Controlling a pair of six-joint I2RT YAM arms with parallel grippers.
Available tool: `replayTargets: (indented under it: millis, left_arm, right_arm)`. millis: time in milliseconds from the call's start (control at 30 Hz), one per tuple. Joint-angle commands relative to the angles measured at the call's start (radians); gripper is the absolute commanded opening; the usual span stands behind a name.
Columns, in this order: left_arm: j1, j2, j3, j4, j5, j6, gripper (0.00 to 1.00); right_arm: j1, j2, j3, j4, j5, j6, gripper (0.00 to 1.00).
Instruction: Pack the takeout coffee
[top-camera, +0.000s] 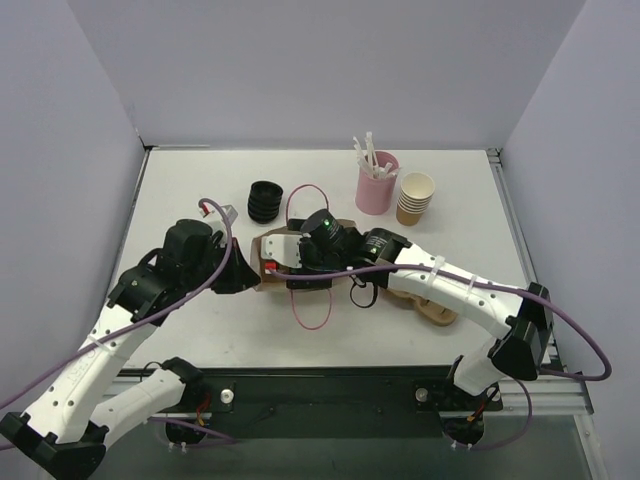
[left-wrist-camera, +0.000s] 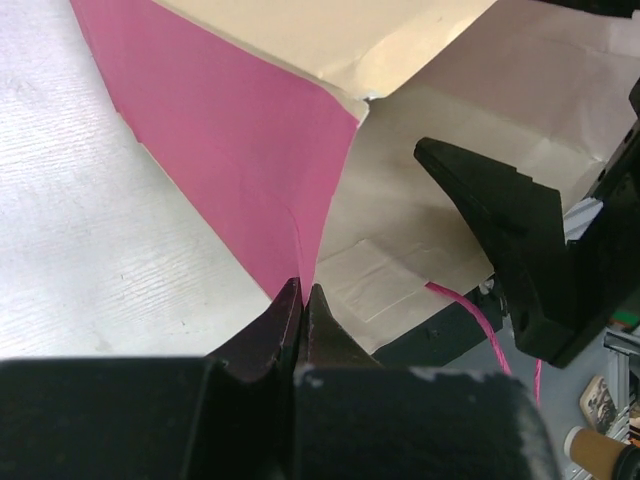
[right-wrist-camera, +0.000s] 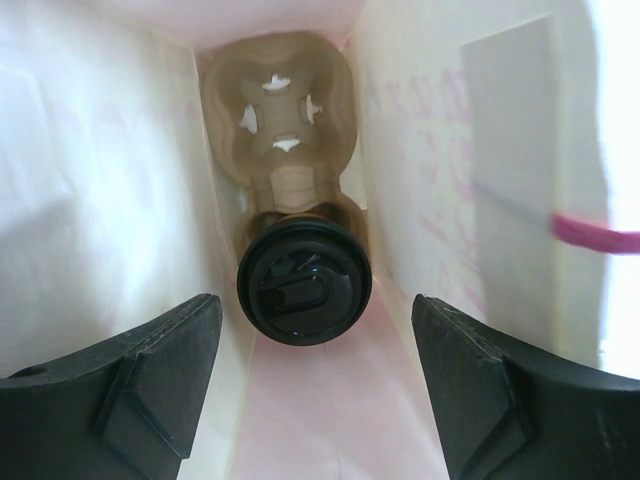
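Observation:
The takeout coffee (right-wrist-camera: 303, 282), a brown cup under a black lid, sits in a cardboard cup carrier (right-wrist-camera: 285, 110) inside the paper bag (right-wrist-camera: 120, 180). My right gripper (right-wrist-camera: 315, 320) is open inside the bag mouth, its fingers on either side of the cup and clear of it. My left gripper (left-wrist-camera: 303, 290) is shut on the edge of the bag's pink side (left-wrist-camera: 230, 150). In the top view the bag (top-camera: 272, 262) stands upright between both grippers, the left gripper (top-camera: 243, 270) is at its left end, and the coffee is hidden.
A stack of black lids (top-camera: 265, 200) stands behind the bag. A pink cup of straws (top-camera: 377, 185) and a stack of lidless paper cups (top-camera: 415, 198) are at the back right. A cardboard piece (top-camera: 432, 308) lies under the right arm. Pink bag handles (top-camera: 312, 312) loop out.

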Motion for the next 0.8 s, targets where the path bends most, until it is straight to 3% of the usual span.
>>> replayTargets:
  millis: [0, 367, 767]
  left_arm:
    - [0.003, 0.002, 0.089, -0.021, -0.027, -0.049, 0.00]
    - [0.014, 0.085, 0.146, -0.113, -0.060, -0.107, 0.00]
    - [0.044, 0.168, 0.258, -0.157, -0.074, -0.124, 0.01]
  right_arm:
    - [0.009, -0.066, 0.103, -0.052, -0.069, 0.076, 0.78]
    - [0.000, -0.080, 0.217, -0.057, -0.094, 0.185, 0.79]
    - [-0.055, -0.162, 0.242, 0.170, -0.163, 0.444, 0.82]
